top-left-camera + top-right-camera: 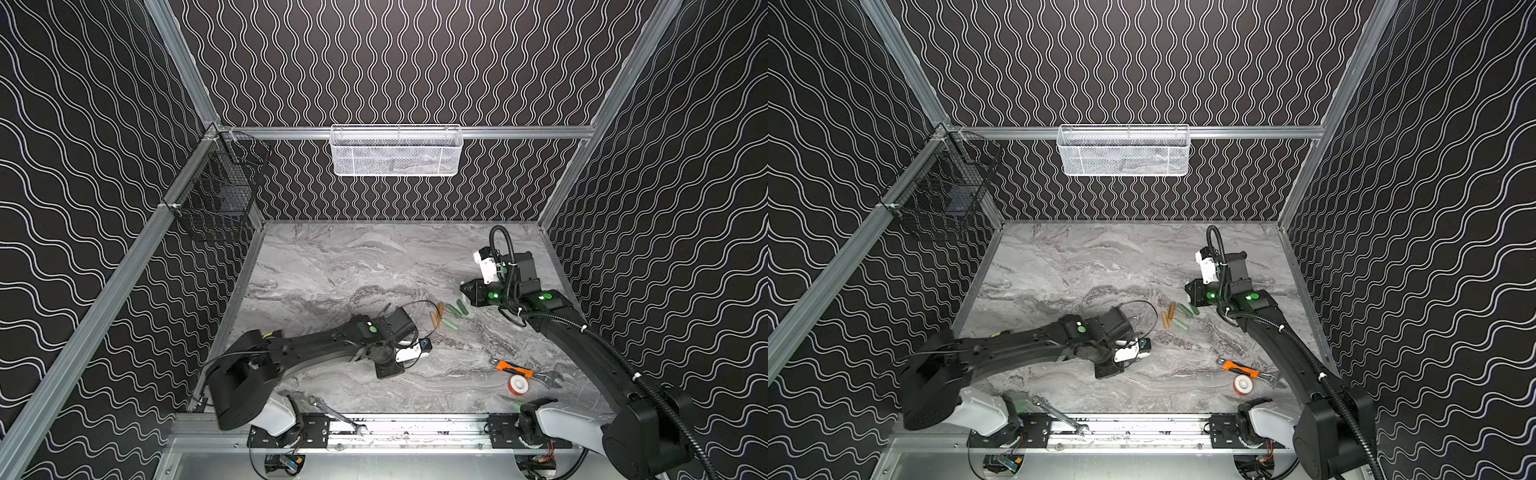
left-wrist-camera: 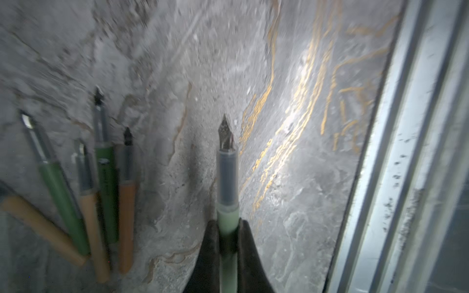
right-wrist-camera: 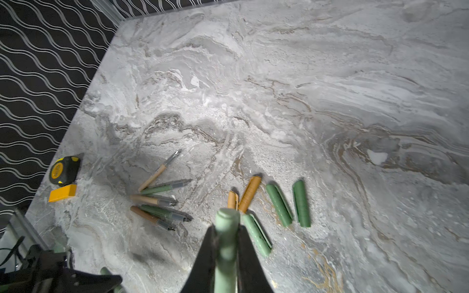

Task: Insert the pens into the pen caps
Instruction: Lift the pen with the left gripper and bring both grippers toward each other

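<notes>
Left gripper: fingers clamped on a pale green pen. Its barrel runs in line with the fingers, nib pointing straight out from them, over the marble table.
Loose pens: five, tan and green, lying flat in a fanned heap.
Loose caps: five, flat in a row, between the two arms in both top views.
Right gripper: fingers closed on a pale green cap, held lengthwise, one end projecting past the fingertips.

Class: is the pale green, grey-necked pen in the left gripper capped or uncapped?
Uncapped. The pale green pen, clamped in the left gripper, shows its pointed metal nib bare in the left wrist view.
</notes>
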